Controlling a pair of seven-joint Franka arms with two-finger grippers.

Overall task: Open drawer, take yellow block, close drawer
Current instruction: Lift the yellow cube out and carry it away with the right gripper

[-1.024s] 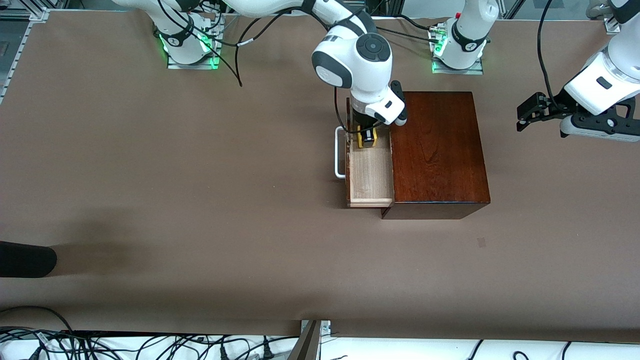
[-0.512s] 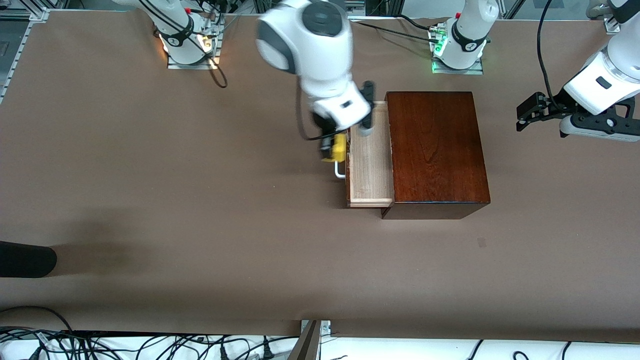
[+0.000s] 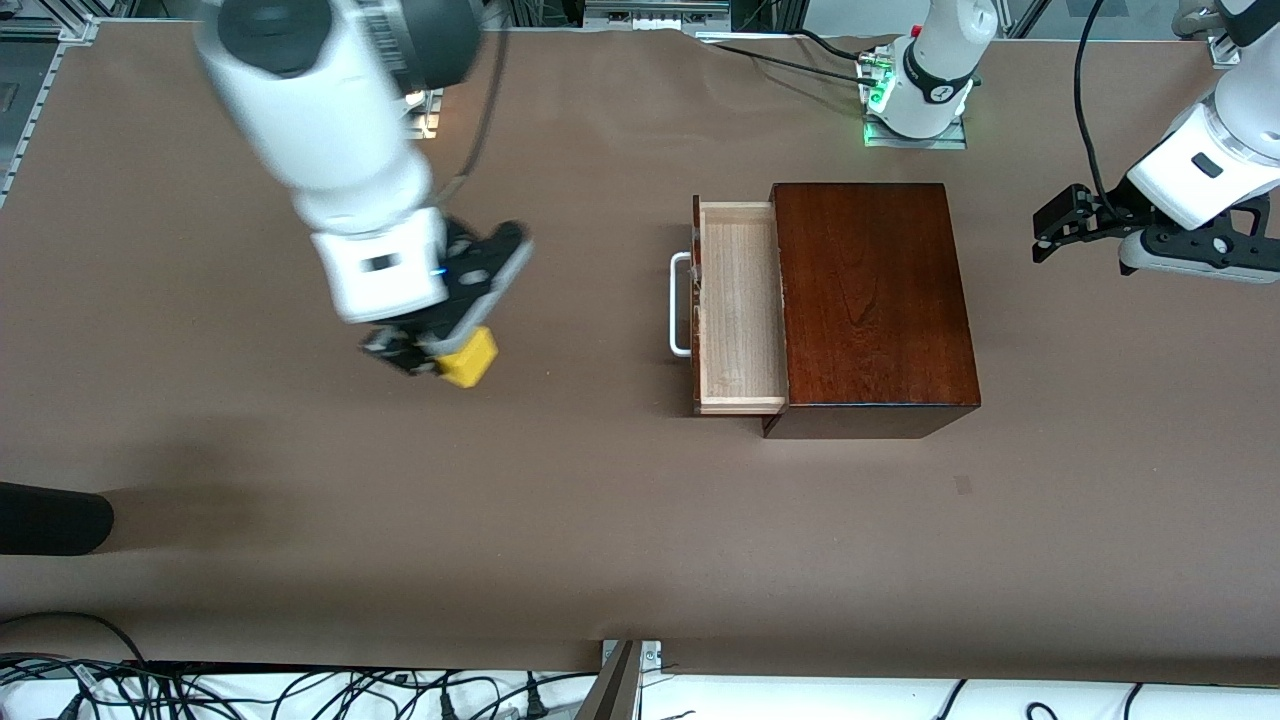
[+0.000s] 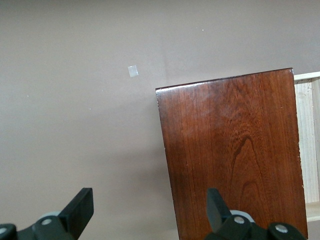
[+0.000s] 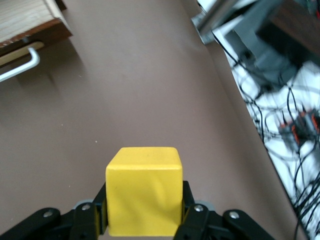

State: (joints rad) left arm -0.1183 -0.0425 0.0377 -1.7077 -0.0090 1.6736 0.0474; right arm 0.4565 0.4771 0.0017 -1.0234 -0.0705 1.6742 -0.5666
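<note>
The drawer (image 3: 740,305) of the dark reddish-brown wooden box (image 3: 870,300) stands pulled out, its pale inside bare, its white U-shaped handle (image 3: 679,304) toward the right arm's end. My right gripper (image 3: 435,355) is shut on the yellow block (image 3: 469,357) and holds it up in the air over bare table, well away from the drawer. In the right wrist view the block (image 5: 144,190) sits between the fingers, with the handle (image 5: 20,66) farther off. My left gripper (image 3: 1050,228) is open and waits in the air past the box's back; in its wrist view one finger stands before the box top (image 4: 232,150), the other before bare table.
A dark rounded object (image 3: 50,518) lies at the table's edge at the right arm's end, nearer the front camera. Cables (image 3: 250,690) run along the table's front edge. A small pale mark (image 3: 962,485) is on the mat nearer the camera than the box.
My right gripper has lifted the yellow block out of the drawer and carried it fast toward the right arm's end of the table. The drawer stays open. The left arm has not moved.
</note>
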